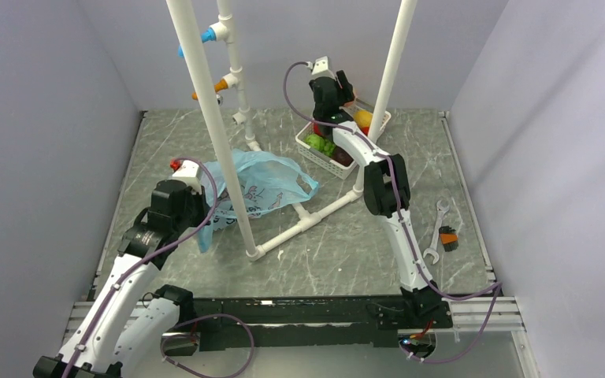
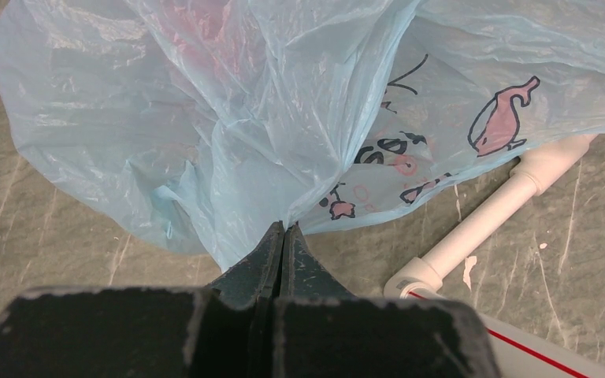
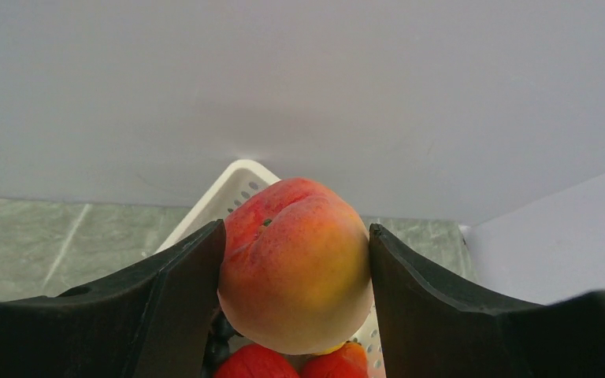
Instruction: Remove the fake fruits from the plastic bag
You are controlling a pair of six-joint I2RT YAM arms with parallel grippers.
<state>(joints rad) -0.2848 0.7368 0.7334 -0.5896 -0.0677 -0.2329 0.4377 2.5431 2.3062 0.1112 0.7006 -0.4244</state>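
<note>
The light-blue plastic bag lies crumpled on the table left of centre. My left gripper is shut on the bag's gathered near edge, with a pinch of film between its closed tips. A faint reddish patch shows through the film; what it is I cannot tell. My right gripper hangs above the white slotted basket at the back. Its fingers are shut on a peach-orange fake fruit. Below it two red fruits lie in the basket.
A white PVC pipe frame stands across the middle, with one foot beside the bag. Green fruits and a dark round fruit are in the basket. A wrench and a small orange-black tool lie at right.
</note>
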